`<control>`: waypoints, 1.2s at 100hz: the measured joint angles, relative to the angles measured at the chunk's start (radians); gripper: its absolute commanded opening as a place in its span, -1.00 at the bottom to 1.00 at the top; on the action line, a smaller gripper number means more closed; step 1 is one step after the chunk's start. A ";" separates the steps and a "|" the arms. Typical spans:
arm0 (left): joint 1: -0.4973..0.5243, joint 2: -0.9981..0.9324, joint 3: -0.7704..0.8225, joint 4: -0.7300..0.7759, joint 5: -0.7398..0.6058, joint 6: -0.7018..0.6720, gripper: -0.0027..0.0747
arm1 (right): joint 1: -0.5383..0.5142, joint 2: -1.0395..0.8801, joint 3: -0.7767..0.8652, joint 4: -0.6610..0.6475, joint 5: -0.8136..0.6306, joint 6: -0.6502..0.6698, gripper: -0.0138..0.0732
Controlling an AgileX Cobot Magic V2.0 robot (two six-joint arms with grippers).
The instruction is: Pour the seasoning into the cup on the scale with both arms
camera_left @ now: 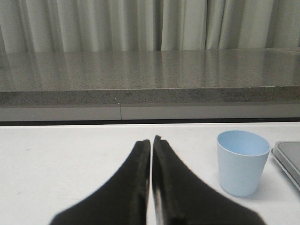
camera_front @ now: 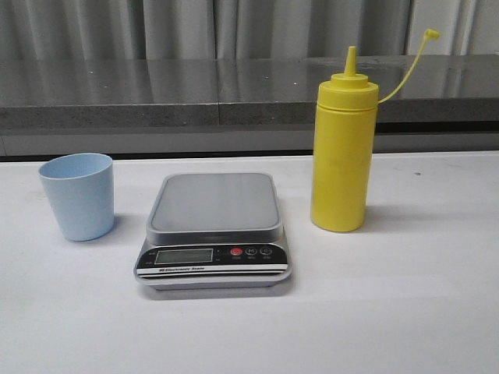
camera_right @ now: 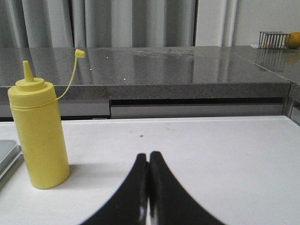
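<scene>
On the white surface [camera_front: 405, 312] the scale [camera_front: 214, 230] sits in the middle with its platform bare, the yellow bottle [camera_front: 341, 148] stands upright just to its right, and the blue cup [camera_front: 78, 195] stands upright to its left, apart from it; so the cup is not yet on the scale and nothing has been poured. The biggest risk looks to be the bottle: it is tall and narrow, and an off-centre or glancing approach could tip it toward the scale, while too firm a squeeze on its soft wall could push seasoning out of the uncapped nozzle before it is over the cup. Its cap [camera_front: 431, 34] hangs on a thin tether and might snag a finger. The light, tapered cup could slide or topple if nudged at the rim, or be set down off-centre on the platform. The left hand [camera_left: 151, 141] is pressed together, holding nothing, with the cup beside it and untouched. The right hand [camera_right: 148, 155] is likewise closed and empty, near the bottle but clear of it.
</scene>
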 measured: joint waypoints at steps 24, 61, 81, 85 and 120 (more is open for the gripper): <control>0.000 0.000 0.000 -0.008 -0.008 0.000 -0.90 | 0.000 0.000 0.000 0.000 0.000 0.000 -0.84; 0.000 0.063 -0.175 -0.010 0.114 0.000 -0.90 | 0.000 0.000 0.000 0.000 0.000 0.000 -0.84; 0.000 0.209 -0.328 -0.010 0.195 0.000 -0.90 | 0.000 0.000 0.000 0.000 0.000 0.000 -0.84; 0.000 0.247 -0.358 -0.010 0.228 0.000 -0.90 | 0.000 0.000 0.000 0.000 0.000 0.000 -0.84; 0.000 0.586 -0.606 -0.008 0.410 0.042 -0.90 | 0.000 0.000 0.000 0.000 0.000 0.000 -0.84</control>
